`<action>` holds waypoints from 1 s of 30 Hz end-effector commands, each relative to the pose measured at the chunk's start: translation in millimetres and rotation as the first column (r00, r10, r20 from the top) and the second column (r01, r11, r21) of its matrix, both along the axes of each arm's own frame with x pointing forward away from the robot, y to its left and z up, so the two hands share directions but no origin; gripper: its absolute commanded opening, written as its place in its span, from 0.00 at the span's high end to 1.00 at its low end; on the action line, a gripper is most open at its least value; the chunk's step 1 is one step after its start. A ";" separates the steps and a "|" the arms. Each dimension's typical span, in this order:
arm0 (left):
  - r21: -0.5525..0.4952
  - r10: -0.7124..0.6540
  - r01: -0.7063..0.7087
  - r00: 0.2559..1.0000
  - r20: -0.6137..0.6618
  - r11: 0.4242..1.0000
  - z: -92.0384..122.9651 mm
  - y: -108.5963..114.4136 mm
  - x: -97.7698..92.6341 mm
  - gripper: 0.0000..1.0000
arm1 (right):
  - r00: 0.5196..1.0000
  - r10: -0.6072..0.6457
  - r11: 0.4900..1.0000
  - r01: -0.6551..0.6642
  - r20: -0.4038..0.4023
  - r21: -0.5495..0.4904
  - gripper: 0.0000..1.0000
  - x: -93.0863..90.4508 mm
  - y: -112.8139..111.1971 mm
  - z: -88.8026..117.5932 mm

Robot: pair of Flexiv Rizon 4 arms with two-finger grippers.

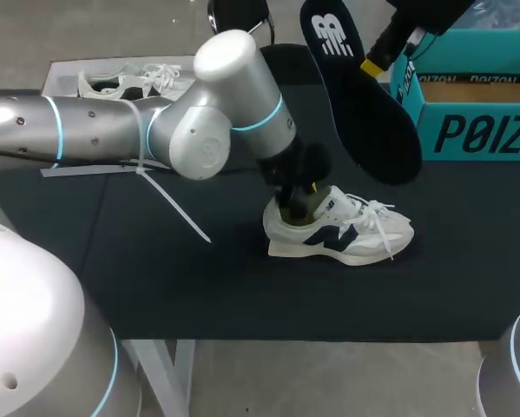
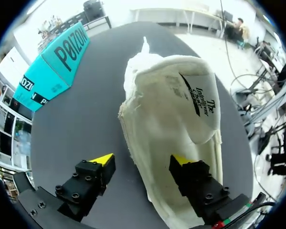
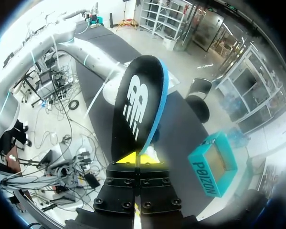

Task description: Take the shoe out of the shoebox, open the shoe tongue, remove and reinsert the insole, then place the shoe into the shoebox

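Standing mid-way on the table [image 1: 199, 278], one shoe [image 1: 346, 233] has bare dark surface all round; the left gripper [image 2: 143, 160] is spread astride its far side wall, one finger inside. One insole [image 1: 355, 95], pinched in the right gripper [image 1: 377, 62], hangs above the table beside one shoebox [image 1: 477, 130] at the far right edge; a second shoe [image 1: 125, 82] lies far left.

Dark-topped table [image 1: 199, 287], white shoe [image 1: 346, 234] upright near its middle, teal shoebox [image 1: 477, 130] at far right
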State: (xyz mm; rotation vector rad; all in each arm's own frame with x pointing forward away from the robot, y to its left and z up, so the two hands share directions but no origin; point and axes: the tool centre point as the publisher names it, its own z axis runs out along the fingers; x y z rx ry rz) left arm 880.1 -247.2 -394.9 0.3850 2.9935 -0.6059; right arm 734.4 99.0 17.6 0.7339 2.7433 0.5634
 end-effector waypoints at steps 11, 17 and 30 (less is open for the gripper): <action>-0.001 -0.026 0.026 1.000 -0.014 1.000 -0.8 -6.8 0.0 1.00 | 1.000 -0.001 1.000 0.001 -0.003 -0.002 1.00 1.2 1.1 0.2; -0.011 -0.070 0.070 0.997 -0.010 0.997 3.7 -9.3 -1.2 1.00 | 1.000 -0.001 1.000 0.001 -0.003 -0.002 1.00 1.2 1.1 0.2; -0.033 -0.242 0.241 0.970 -0.024 0.970 59.2 -16.5 0.3 1.00 | 1.000 -0.001 1.000 0.001 -0.003 -0.002 1.00 1.2 1.1 0.2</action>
